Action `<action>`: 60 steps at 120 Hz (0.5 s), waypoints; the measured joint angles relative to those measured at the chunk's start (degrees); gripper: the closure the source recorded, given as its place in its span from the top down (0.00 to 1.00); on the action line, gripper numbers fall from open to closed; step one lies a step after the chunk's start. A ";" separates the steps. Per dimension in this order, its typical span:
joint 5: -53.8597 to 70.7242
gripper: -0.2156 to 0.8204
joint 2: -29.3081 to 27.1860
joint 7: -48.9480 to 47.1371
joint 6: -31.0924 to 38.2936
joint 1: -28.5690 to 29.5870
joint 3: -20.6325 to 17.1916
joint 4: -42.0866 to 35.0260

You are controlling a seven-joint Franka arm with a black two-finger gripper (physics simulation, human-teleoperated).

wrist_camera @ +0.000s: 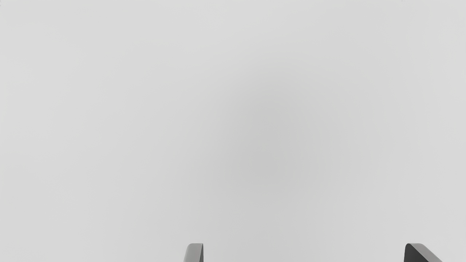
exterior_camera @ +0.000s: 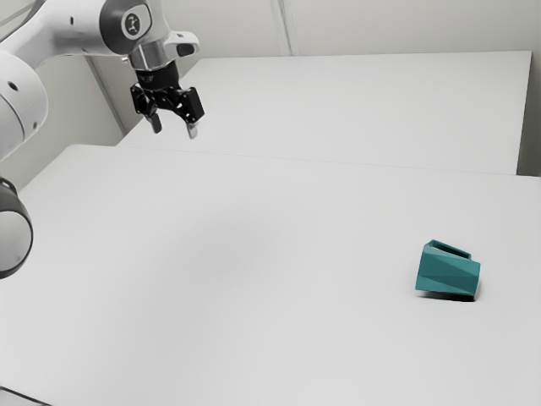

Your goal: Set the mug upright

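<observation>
Mug (exterior_camera: 448,275) on its side, pincer (exterior_camera: 174,129) well apart, 2 fingers (wrist_camera: 194,253) spread

A teal, faceted mug (exterior_camera: 449,275) lies sideways on the table (exterior_camera: 254,313), at the exterior view's right.

The white arm (exterior_camera: 74,30) enters from the exterior view's left edge, its bulky rounded joints (exterior_camera: 19,106) stacked along that edge, one above another. From there its upper stretch runs toward the exterior view's right, to a rounded wrist (exterior_camera: 152,25) with a dark round badge on its side. Below the wrist hangs the black pincer (exterior_camera: 174,131), held high and pointing downward, tilted slightly in the exterior view. Its two fingers (wrist_camera: 194,254) stand wide apart, with a broad gap between them. In the wrist view, both tips reach in at the bottom edge, their inner sides dark.
</observation>
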 joint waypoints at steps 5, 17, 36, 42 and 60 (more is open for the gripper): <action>-0.05 0.79 0.02 0.00 0.01 0.06 0.14 -0.03; -0.72 0.79 0.03 0.01 0.03 0.92 0.50 -0.08; -5.41 0.79 -1.54 -0.06 0.98 0.84 0.63 -3.12; -7.55 0.79 -3.07 -0.08 2.93 -0.02 0.31 -6.84; -15.26 0.79 -8.54 -0.11 10.38 -3.44 -0.04 -20.03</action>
